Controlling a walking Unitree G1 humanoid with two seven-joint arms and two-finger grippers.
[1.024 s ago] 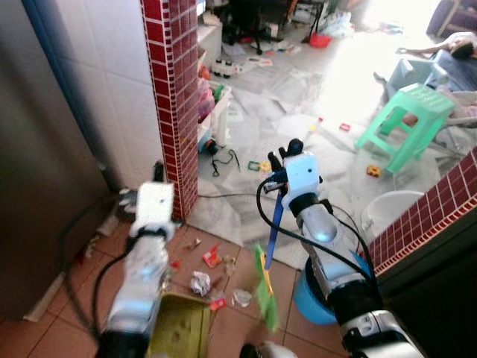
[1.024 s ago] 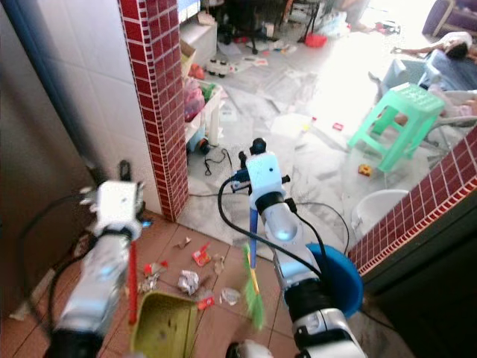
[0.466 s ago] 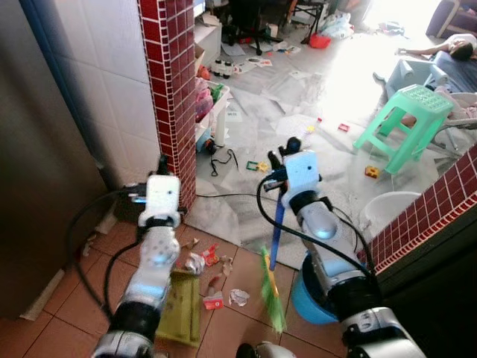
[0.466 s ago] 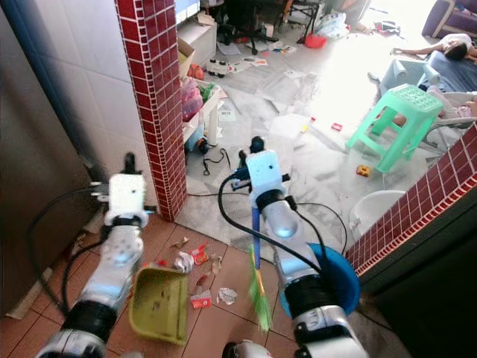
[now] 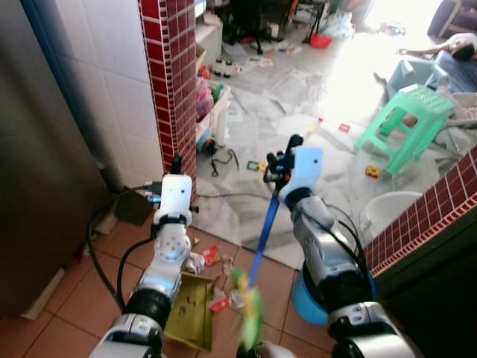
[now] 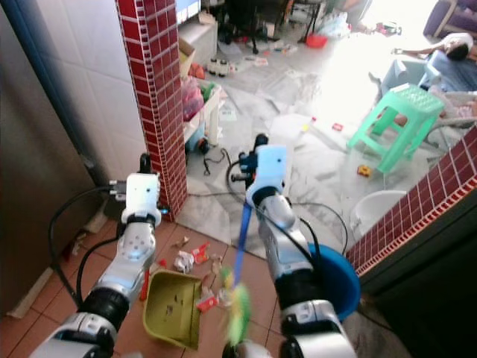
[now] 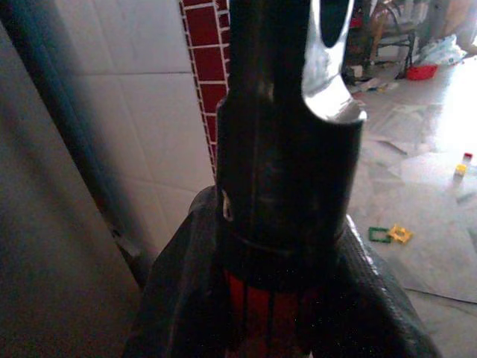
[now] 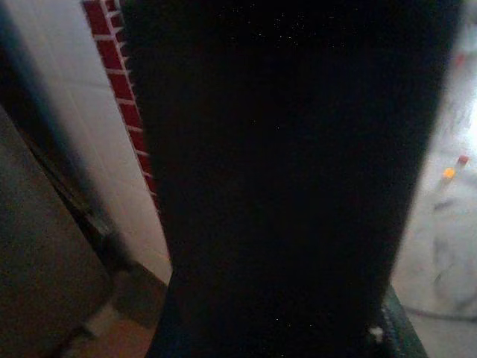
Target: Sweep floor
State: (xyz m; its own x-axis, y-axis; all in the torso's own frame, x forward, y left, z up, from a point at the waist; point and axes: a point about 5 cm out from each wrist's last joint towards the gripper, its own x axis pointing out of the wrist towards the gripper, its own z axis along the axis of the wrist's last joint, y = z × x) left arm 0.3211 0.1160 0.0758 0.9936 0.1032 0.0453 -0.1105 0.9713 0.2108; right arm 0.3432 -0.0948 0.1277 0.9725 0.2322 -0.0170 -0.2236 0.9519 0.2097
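Near the red-tiled pillar point(image 6: 153, 104), the right gripper point(image 6: 250, 165) clamps a blue-handled broom point(image 6: 240, 250), slanting its green bristles down-left toward litter point(image 6: 195, 256) just right of the dustpan point(image 6: 173, 318), gripped by the left gripper point(image 6: 143, 165).

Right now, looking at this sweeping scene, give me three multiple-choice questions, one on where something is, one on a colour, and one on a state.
1. Where is the dustpan?
A. On the tile floor below the left arm
B. On the green stool
C. In the blue bucket

2. What colour is the broom handle?
A. Red
B. Blue
C. White

3. How is the broom held?
A. Lying flat on the floor
B. Leaning on the brick pillar
C. Held by the right tool, slanting down to the litter

Answers: 1 A, it rests on brown tiles by the left arm. 2 B, the shaft is blue. 3 C, the right tool holds its top and the bristles are by the scraps.
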